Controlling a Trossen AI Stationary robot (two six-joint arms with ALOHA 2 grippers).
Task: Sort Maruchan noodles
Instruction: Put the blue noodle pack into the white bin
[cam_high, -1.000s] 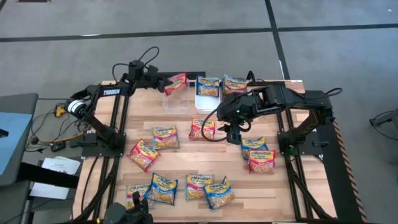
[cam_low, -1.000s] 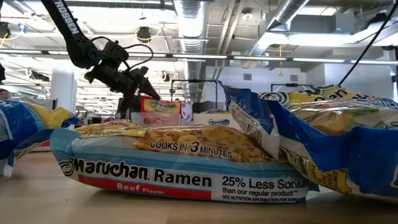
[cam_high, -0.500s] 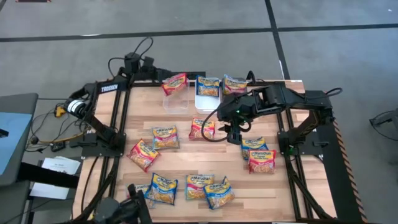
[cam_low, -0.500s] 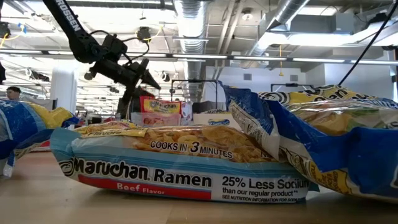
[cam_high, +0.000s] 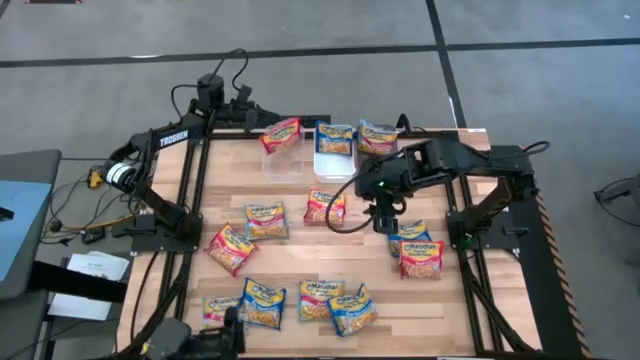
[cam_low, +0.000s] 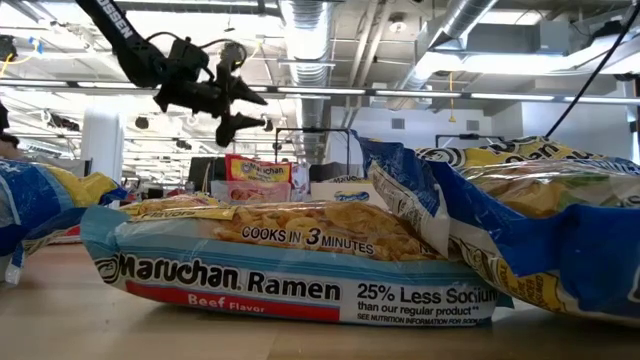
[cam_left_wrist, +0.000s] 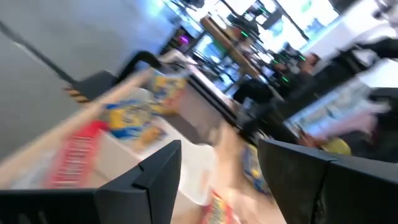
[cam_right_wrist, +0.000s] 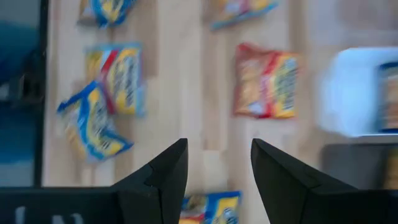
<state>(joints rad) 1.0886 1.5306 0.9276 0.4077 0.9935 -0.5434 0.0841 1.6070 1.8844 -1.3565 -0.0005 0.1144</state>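
Nearest in the low view, a blue-edged beef-flavour packet (cam_low: 290, 262) is seen lying flat on the wooden table (cam_low: 60, 320), its printed lettering legible only there; a second blue packet (cam_low: 520, 220) lies against it on one side. The overall layout is given by the high view alone: a near row of packets (cam_high: 300, 300) along the table's front edge, a pink packet (cam_high: 229, 247) and a blue one (cam_high: 266, 220) further in, a red packet (cam_high: 325, 207) at mid-table, and a red and blue pair (cam_high: 418, 250) on the right side. At the far edge, a red packet (cam_high: 281, 133) is seen resting on the clear bin (cam_high: 283, 160), a blue packet (cam_high: 335, 138) in the white bin (cam_high: 334, 160), and another blue packet (cam_high: 377, 134) just beside that. The right gripper (cam_high: 385, 220) is held over the table between the mid-table red packet and the right-hand pair; in its wrist view its fingers (cam_right_wrist: 163, 174) are shown parted, with nothing between them. The left gripper (cam_high: 262, 120) is raised at the far edge near the clear bin; its fingers (cam_left_wrist: 155, 180) are likewise half open, and nothing is gripped.
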